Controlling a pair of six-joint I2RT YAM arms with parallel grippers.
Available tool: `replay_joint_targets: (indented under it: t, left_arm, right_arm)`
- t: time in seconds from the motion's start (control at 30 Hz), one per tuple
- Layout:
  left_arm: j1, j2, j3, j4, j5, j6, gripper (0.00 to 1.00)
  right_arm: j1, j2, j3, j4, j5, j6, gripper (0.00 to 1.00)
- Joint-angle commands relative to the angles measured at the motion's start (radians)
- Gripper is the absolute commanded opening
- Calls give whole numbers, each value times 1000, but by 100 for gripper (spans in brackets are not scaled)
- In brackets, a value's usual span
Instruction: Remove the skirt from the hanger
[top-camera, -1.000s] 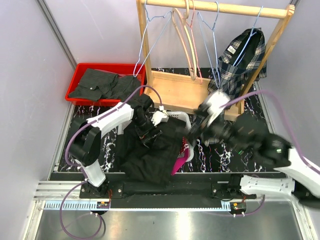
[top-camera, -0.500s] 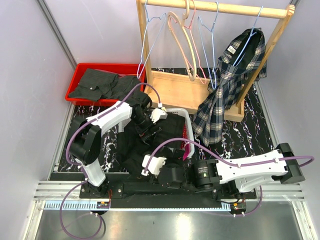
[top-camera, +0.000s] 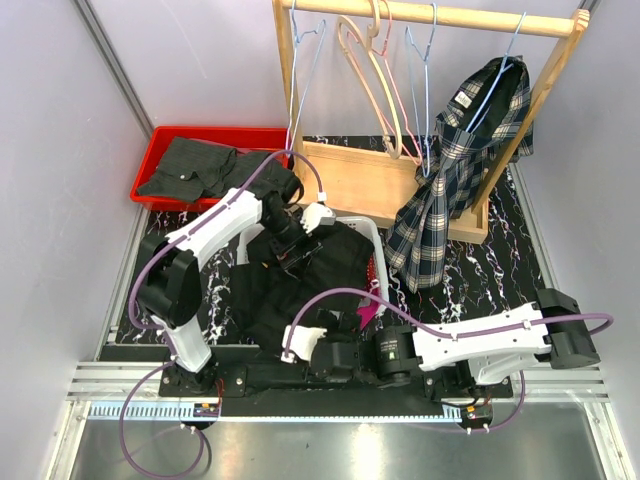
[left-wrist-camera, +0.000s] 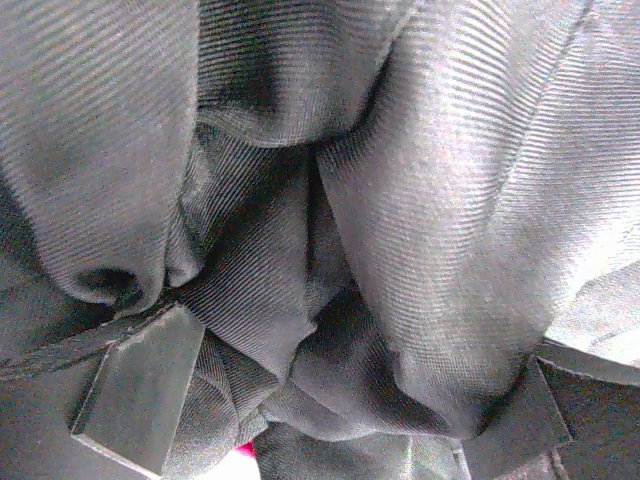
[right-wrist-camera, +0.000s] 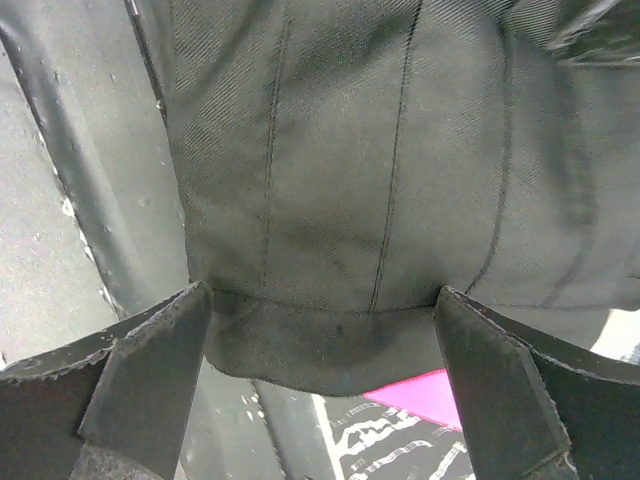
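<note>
One black skirt (top-camera: 300, 290) is spread on the table (top-camera: 480, 290) over one white basket (top-camera: 376, 248), its length running far to near. Two grippers are seen: the left gripper (left-wrist-camera: 330, 400) is set into the far folds and the right gripper (right-wrist-camera: 320, 365) straddles the near hem — both spread wide, nothing grasped.

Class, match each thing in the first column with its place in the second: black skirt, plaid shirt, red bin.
1 black skirt
2 plaid shirt
3 red bin

A back left, beside the wooden rack
B crumpled on the marbled table
C hanging from the rack's rail

Pairs: 1-B, 2-C, 3-A
</note>
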Motion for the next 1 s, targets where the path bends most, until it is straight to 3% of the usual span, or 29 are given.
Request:
replay_joint_targets:
  t: [0.0,0.1,0.17,0.2,0.3,0.43,0.6,0.7,0.97]
  left_arm:
    - [14,-65,76,1,33,-8,99]
    - [15,-97,75,-4,56,-19,99]
    - [15,-114,65,-6,59,-23,99]
    - [15,-120,61,-10,56,-23,99]
    - [18,-147,42,-12,64,-20,99]
    - [24,-156,19,-4,70,-20,99]
    - [29,-160,-13,20,70,-22,99]
    - [38,-173,-33,25,71,-22,99]
    - [69,-245,-27,-4,84,-8,99]
  right_arm:
    - [-84,-9,-35,128,-126,31,100]
    - [-166,-29,-75,183,-195,26,91]
    - [-199,-38,-96,203,-226,26,77]
    - [-223,-40,-103,223,-229,28,59]
    - [-236,-51,-98,230,-223,28,30]
    - [-237,-92,-6,187,-136,12,0]
    - [-236,-136,95,226,13,-88,0]
    - [-266,-127,91,346,102,-196,0]
    - [-527,-37,15,493,-17,-146,0]
